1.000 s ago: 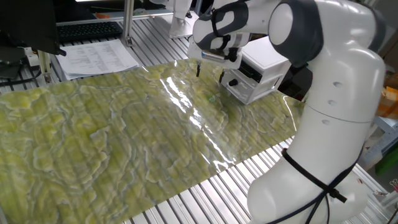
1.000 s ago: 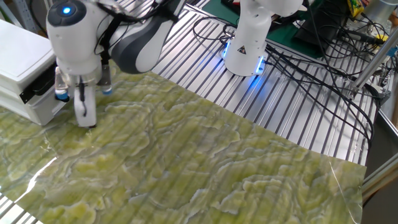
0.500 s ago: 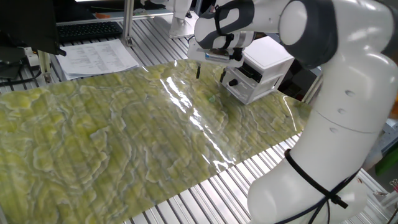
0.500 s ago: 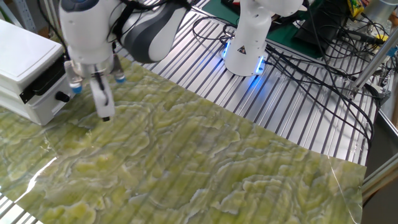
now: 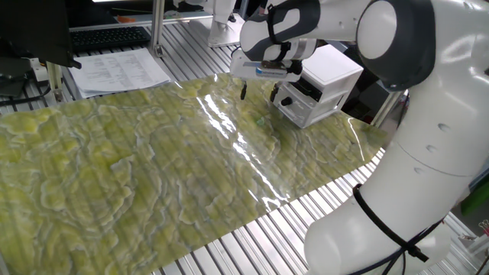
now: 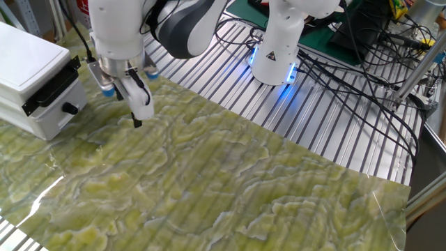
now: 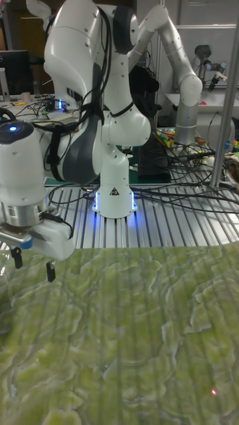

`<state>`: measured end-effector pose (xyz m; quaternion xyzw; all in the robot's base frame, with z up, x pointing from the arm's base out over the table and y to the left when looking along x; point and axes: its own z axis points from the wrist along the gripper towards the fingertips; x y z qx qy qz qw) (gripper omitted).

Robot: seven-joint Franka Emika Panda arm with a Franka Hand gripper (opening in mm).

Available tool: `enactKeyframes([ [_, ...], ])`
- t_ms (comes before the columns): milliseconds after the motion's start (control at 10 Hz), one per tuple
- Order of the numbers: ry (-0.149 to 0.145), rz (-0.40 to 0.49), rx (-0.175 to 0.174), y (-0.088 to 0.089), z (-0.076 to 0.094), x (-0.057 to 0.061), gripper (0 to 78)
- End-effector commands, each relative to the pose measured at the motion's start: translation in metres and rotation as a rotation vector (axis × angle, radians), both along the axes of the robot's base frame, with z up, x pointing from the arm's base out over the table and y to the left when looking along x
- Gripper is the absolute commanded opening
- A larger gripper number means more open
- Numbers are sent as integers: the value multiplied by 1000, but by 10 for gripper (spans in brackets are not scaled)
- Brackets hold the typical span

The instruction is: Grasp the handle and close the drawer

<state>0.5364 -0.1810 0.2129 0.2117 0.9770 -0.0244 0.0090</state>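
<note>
Now the gripper (image 5: 258, 92) hangs with its two fingers spread wide and nothing between them. The tall fixed view shows the same thing: both black fingertips (image 7: 50, 271) point down above the green marbled mat (image 5: 153, 176) with a bare gap between them.

A second ago it stood low and close against the front of the white cabinet (image 6: 24, 56), covering the knob in the other fixed view. Half a second ago it had slid off to the side. It is now further out over the mat and a little higher, well clear of the cabinet, so the arm has been backing away from its target rather than closing on it.

Off to the gripper's side, the handle (image 6: 70, 109) is in plain sight as a small black knob on the lower white front, with no finger touching it. The drawer (image 6: 52, 124) it belongs to sits beneath the dark upper tier. Its front looks about level with that tier in both fixed views (image 5: 306, 113), and it has not visibly shifted across the last second.

I judge from this that the drawer is already pushed home, or very nearly, and that the gripper is withdrawing after the push. If a gap does remain, too small to make out from these angles, the gripper would have to come back toward the knob (image 5: 286, 101) and press again.
</note>
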Motion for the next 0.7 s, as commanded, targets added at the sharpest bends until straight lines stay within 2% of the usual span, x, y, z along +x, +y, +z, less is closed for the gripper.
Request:
enactKeyframes([
  [100,12,259,29,35,26,-39,775],
  [700,20,289,29,21,24,-24,775],
])
